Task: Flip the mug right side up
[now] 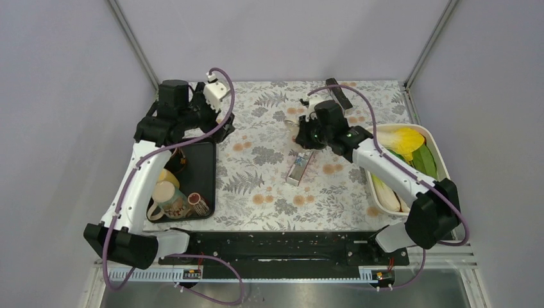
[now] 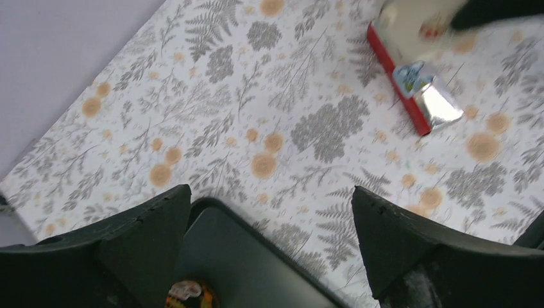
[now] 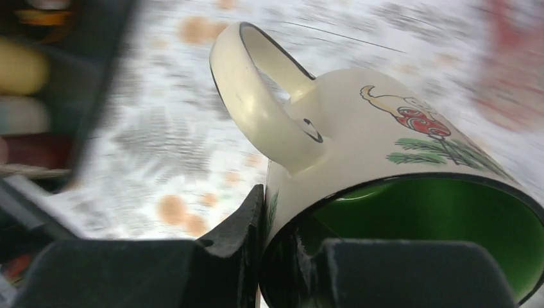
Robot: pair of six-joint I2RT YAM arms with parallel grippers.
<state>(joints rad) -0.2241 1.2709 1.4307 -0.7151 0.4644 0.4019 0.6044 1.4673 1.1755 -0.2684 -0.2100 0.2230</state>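
Note:
The mug (image 3: 359, 128) is cream with a green inside, a loop handle and a red-and-green picture. My right gripper (image 3: 289, 218) is shut on its rim, one finger outside the wall and one inside. The mug is tilted off the floral cloth, its opening facing the wrist camera. In the top view the mug (image 1: 294, 117) is mostly hidden behind my right gripper (image 1: 301, 131) at the table's middle back. My left gripper (image 2: 269, 212) is open and empty, hovering over the far corner of the black tray (image 2: 256, 269); in the top view it (image 1: 221, 125) is at the back left.
The black tray (image 1: 202, 167) at left holds other mugs (image 1: 168, 199) and small items. A red and silver carton (image 1: 299, 168) lies mid-table, also in the left wrist view (image 2: 417, 96). A white basin (image 1: 436, 144) with vegetables stands at the right.

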